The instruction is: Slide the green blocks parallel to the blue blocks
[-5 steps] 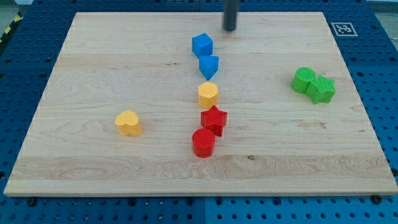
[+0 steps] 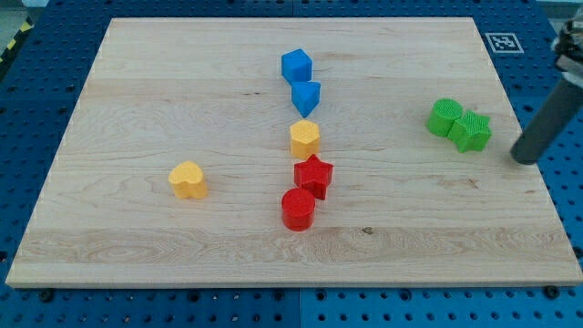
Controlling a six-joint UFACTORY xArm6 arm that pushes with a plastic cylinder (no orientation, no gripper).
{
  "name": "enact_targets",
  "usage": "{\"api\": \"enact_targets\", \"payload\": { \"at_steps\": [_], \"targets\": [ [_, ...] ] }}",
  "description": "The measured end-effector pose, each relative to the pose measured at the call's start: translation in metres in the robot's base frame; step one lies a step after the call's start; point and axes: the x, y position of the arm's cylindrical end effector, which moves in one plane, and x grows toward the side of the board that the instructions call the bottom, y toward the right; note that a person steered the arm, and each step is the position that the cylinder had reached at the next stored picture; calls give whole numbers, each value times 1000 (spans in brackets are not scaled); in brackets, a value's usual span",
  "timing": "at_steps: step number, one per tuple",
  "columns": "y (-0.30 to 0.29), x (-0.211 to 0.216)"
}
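Note:
Two green blocks touch at the view's right: a rounded green block (image 2: 444,117) and a green star (image 2: 471,131) just right of it. Two blue blocks stand near the top centre: a blue cube (image 2: 296,66) and a blue wedge-like block (image 2: 306,96) just below it. My tip (image 2: 524,158) is at the board's right edge, right of and slightly below the green star, with a small gap between them.
A yellow hexagon (image 2: 305,138), a red star (image 2: 313,175) and a red cylinder (image 2: 298,209) run down the centre below the blue blocks. A yellow heart (image 2: 188,180) sits at the left. The wooden board (image 2: 137,100) lies on a blue pegboard; a marker tag (image 2: 502,42) is at the top right corner.
My tip has moved from the top centre, above the blue cube, to the board's right edge beside the green star. No block has moved.

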Motion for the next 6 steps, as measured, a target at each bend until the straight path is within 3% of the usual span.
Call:
{"api": "enact_targets", "payload": {
  "at_steps": [4,6],
  "targets": [
    [-52,-50],
    [-91,-50]
  ]
}}
